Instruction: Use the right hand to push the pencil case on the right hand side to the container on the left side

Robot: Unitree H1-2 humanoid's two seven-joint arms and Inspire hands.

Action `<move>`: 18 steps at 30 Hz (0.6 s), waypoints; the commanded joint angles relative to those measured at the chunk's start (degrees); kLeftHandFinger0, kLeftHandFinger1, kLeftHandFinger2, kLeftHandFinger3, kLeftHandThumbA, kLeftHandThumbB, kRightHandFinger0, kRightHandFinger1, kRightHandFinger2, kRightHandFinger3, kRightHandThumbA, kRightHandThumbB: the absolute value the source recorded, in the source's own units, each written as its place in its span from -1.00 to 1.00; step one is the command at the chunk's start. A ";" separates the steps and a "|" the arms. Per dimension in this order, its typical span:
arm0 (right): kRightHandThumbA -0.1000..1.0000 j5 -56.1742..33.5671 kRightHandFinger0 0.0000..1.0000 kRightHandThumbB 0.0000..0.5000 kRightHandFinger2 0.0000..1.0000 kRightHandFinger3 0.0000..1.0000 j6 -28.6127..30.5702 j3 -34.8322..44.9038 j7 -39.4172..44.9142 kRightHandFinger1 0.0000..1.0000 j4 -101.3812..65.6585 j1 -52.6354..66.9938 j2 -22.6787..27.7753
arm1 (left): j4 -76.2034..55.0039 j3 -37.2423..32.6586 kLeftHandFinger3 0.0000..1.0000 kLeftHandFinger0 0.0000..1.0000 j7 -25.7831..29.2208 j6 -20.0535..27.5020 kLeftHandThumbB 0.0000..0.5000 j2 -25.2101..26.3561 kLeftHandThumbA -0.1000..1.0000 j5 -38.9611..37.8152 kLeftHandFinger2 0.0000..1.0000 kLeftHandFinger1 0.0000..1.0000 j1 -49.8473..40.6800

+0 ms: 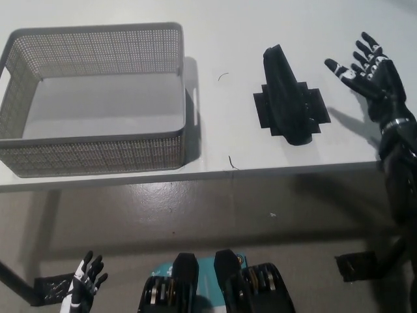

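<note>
Black fabric pencil case [287, 98] is seen on the white worktop [260, 26], between the grey mesh basket [98, 98] and the spread, empty right robot hand [368, 72]; the left robot hand [85, 284] hangs low, fingers apart.

1. The right hand [370, 73] is raised at the right side of the head view, open, with its fingers [341, 68] spread apart and pointing up and to the left.
2. It holds nothing and touches nothing.
3. The black right arm [399, 163] rises from the lower right edge of the picture, running nearly straight up to the wrist just below the hand.
4. The left hand [86, 283] rests low at the bottom left corner, white with dark fingers, held loosely apart and pointing upward; it grips nothing.
5. The two hands are well apart, on opposite sides of the view.
</note>
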State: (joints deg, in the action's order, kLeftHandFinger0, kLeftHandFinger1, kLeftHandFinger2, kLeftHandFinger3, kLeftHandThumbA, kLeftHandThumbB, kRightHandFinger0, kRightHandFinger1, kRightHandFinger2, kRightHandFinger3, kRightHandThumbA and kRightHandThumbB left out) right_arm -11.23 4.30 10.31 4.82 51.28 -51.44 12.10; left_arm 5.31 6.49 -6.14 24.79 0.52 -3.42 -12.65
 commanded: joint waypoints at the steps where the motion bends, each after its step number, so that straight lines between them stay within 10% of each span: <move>1: 1.00 -2.36 1.00 -0.28 1.00 1.00 5.13 1.51 2.52 1.00 5.26 -6.81 0.90 | -2.21 0.39 1.00 1.00 -1.43 2.14 -0.18 -0.20 1.00 -0.82 1.00 1.00 -0.62; 18: 1.00 -2.34 1.00 -0.06 1.00 1.00 6.19 1.88 4.65 1.00 26.56 -16.37 -4.59 | -4.12 0.22 1.00 1.00 -2.84 2.14 -0.05 -0.68 1.00 -1.23 1.00 1.00 -1.09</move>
State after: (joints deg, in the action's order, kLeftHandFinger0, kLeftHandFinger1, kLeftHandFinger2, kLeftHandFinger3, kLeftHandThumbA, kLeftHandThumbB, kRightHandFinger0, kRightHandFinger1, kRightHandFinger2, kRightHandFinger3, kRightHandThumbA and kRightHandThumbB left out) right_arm -13.01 7.78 11.90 7.77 76.62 -63.57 8.46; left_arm 3.49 6.56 -7.57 24.88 0.16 -4.00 -13.28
